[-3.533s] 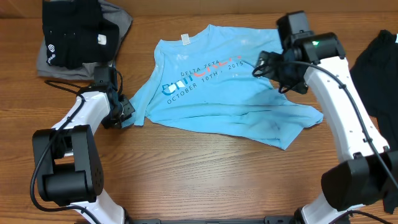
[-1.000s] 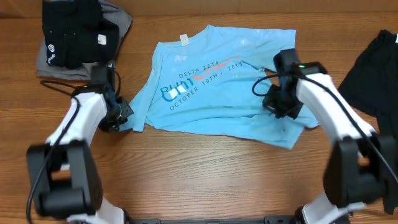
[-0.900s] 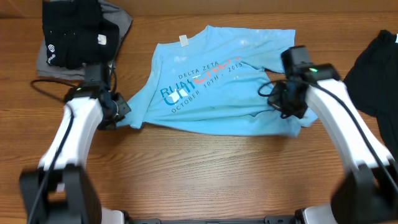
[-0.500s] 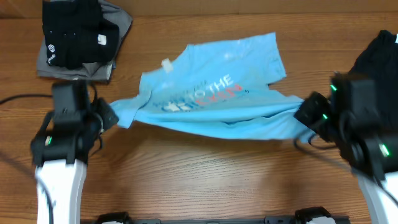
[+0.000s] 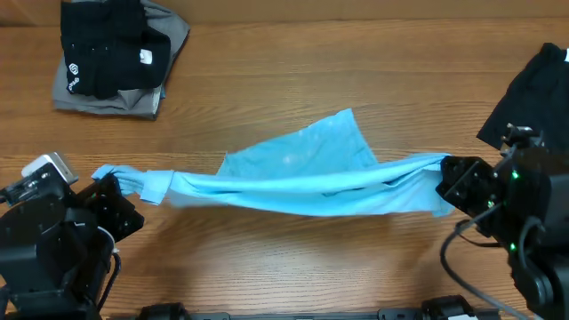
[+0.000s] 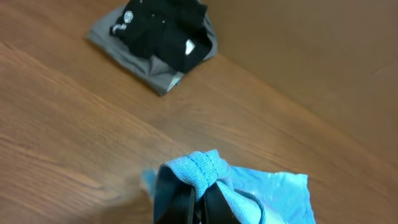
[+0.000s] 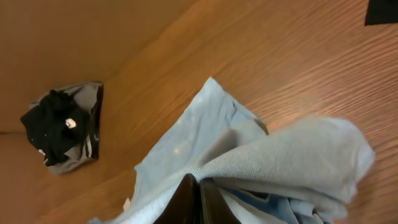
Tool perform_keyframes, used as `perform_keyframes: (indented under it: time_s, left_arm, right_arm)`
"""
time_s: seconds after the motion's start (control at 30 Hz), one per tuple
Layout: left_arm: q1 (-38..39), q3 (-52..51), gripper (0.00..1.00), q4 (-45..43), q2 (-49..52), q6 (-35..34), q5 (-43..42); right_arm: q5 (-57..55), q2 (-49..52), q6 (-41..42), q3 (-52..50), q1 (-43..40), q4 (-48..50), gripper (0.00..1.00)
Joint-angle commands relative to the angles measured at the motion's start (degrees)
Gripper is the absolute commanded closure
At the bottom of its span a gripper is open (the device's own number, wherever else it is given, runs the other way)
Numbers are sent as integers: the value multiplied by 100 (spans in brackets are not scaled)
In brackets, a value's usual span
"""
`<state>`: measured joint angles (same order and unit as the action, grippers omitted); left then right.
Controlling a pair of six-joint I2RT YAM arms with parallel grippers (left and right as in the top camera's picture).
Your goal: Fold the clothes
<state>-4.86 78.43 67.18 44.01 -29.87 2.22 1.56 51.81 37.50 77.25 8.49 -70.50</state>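
Note:
The light blue T-shirt point(image 5: 293, 182) hangs stretched in a long band between my two grippers, lifted near the table's front, with a loose flap trailing toward the back. My left gripper point(image 5: 108, 188) is shut on its left end, the cloth point(image 6: 199, 171) bunched over the black fingers point(image 6: 180, 202). My right gripper point(image 5: 442, 182) is shut on the right end, where grey-blue fabric point(image 7: 292, 155) folds over the fingers point(image 7: 193, 199). The print is turned away and cannot be seen.
A folded stack of black and grey clothes point(image 5: 111, 53) lies at the back left, also seen in the left wrist view as a dark pile point(image 6: 158, 37) and in the right wrist view point(image 7: 59, 127). A black garment point(image 5: 533, 80) lies at the right edge.
Both grippers have pulled back toward the front of the table and lifted, carrying the shirt off its flat spot and stretching it into a taut band. The print has turned out of sight.

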Motion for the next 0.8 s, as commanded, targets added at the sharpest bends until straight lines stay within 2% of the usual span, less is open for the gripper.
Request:
perform_keyframes:
  time_s: [0.0,0.23,0.77]
  left_arm:
    - [2,20,96,142,192,72,98]
    - [2,-190,96,273,828,72,96]
    - [2,-195,96,393,2946,72,92]
  right_arm:
    - [2,330,26,70,-48,44,96]
    - [7,1510,24,70,-46,-35,96]
    - [28,4240,2,70,-46,175,96]
